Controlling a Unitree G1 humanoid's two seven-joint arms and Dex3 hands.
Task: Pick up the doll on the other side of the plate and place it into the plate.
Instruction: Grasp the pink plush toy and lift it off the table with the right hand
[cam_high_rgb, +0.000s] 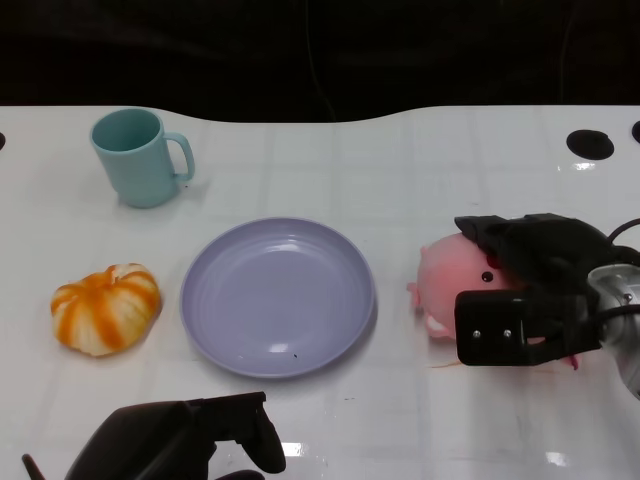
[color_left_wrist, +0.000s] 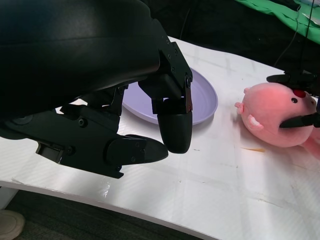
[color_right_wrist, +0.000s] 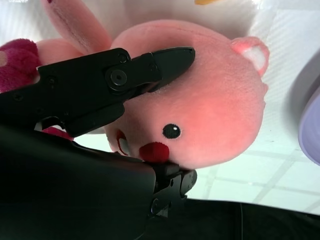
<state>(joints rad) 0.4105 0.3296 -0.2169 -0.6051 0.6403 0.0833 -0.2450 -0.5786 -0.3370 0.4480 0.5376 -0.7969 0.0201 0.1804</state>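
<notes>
The left hand (cam_high_rgb: 190, 440) is waiting at the near edge of the white worktop (cam_high_rgb: 420, 180). It is holding nothing. Its black fingers (color_left_wrist: 175, 127) are curling in a little but are staying apart from each other.

A bit farther in, the right hand (cam_high_rgb: 525, 295) is reaching around the pink doll (cam_high_rgb: 450, 280). One finger (color_right_wrist: 150, 70) is lying on top of the doll's head and another part of the hand is under its face, so the hand is open around the doll, not yet holding it. The doll is sitting on the worktop, just beside the right edge of the plate (cam_high_rgb: 278, 296). It is not off the worktop yet.

So the grab is still to be done. The lifting, the carrying over to the plate, and the letting go are all left to do. The plate has nothing in it.

The doll is soft and fuzzy, round like a ball, with a black dot eye, a red mouth and little pink ears. The plate is smooth, shiny and purple, round with a low rim.

On the other side of the plate, a squishy-looking orange and white pumpkin (cam_high_rgb: 106, 308) is resting. Farthest away, a smooth blue-green mug (cam_high_rgb: 138, 156) with a handle is standing upright.
</notes>
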